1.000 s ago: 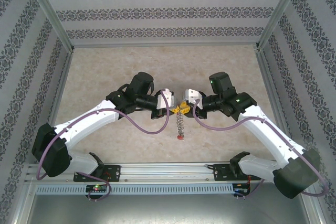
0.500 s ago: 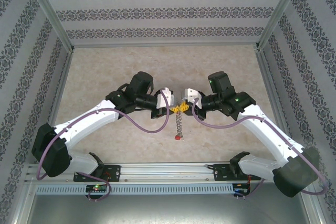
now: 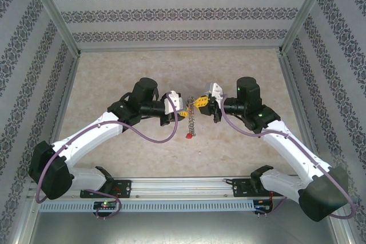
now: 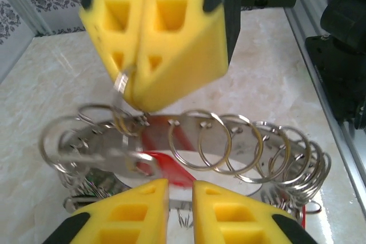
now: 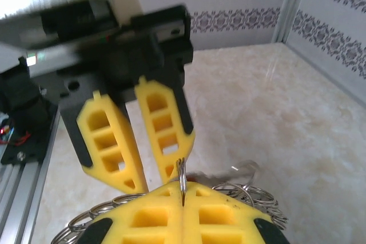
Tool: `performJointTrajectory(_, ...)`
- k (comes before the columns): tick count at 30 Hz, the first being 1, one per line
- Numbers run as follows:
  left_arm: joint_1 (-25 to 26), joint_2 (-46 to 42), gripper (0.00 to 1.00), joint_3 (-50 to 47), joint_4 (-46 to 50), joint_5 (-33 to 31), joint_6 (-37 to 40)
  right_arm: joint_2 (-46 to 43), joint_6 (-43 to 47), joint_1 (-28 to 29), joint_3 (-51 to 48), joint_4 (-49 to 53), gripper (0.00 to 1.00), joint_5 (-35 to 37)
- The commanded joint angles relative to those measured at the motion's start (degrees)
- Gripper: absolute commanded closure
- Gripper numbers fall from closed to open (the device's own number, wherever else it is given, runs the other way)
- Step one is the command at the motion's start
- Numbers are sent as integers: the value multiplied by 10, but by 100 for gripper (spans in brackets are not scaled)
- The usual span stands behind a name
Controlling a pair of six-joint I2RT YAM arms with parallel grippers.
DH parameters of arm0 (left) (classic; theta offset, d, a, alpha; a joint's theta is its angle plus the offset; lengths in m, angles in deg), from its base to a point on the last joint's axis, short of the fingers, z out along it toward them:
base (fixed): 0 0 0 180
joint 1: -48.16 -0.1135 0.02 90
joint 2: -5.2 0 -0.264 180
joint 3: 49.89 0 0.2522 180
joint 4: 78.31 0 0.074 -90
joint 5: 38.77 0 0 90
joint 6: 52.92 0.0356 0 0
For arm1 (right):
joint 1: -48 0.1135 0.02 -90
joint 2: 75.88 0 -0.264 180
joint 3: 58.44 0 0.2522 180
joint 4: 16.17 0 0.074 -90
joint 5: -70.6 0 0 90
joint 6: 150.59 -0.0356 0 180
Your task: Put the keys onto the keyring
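Note:
The keyring (image 3: pixel 193 122) hangs like a short chain below my right gripper (image 3: pixel 198 103), above the table's middle. A red-headed key (image 3: pixel 187 136) dangles at its lower end. In the right wrist view my right gripper (image 5: pixel 183 191) is shut on a thin wire loop of the keyring (image 5: pixel 182 171). My left gripper (image 3: pixel 183 108) faces it from the left, tips just apart from it. The left wrist view shows my left gripper (image 4: pixel 180 194) open by a narrow gap, nothing between the fingers. Just beyond lie the keyring's row of small loops (image 4: pixel 229 150) and the red key (image 4: pixel 167 171).
The marble-patterned tabletop (image 3: pixel 114 72) spreads bare on all sides of the two grippers. Aluminium frame posts (image 3: pixel 67 47) and patterned walls enclose the left, right and back. The mounting rail (image 3: pixel 183 186) runs along the near edge.
My left gripper has let go, opened slightly and drawn back left. My right gripper has shut on the keyring and carried it farther from the arm bases. The red key swung left.

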Motion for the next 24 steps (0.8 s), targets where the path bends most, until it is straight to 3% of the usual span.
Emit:
performJointTrajectory(1,-7,-7,83,-7,-28,-19,-16,-13,-71,-6,-14,-116,100,-30)
performJointTrajectory(9,-7,-8,92,-20,-80,-13,-45,-12,-189,15,-80,-315,100,24)
performJointTrajectory(12,-7,-15,93,-30,-99,-7,-57,-5,-236,18,-114,-407,100,45)
performJointTrajectory(14,-7,-24,92,-35,-102,-10,-60,0,-241,20,-117,-416,100,40)
performJointTrajectory(18,-12,-68,74,-63,-110,-38,-58,-6,-220,22,-113,-392,100,27)
performJointTrajectory(24,-44,-142,59,-98,-129,-56,-63,-5,-176,21,-94,-335,100,-18)
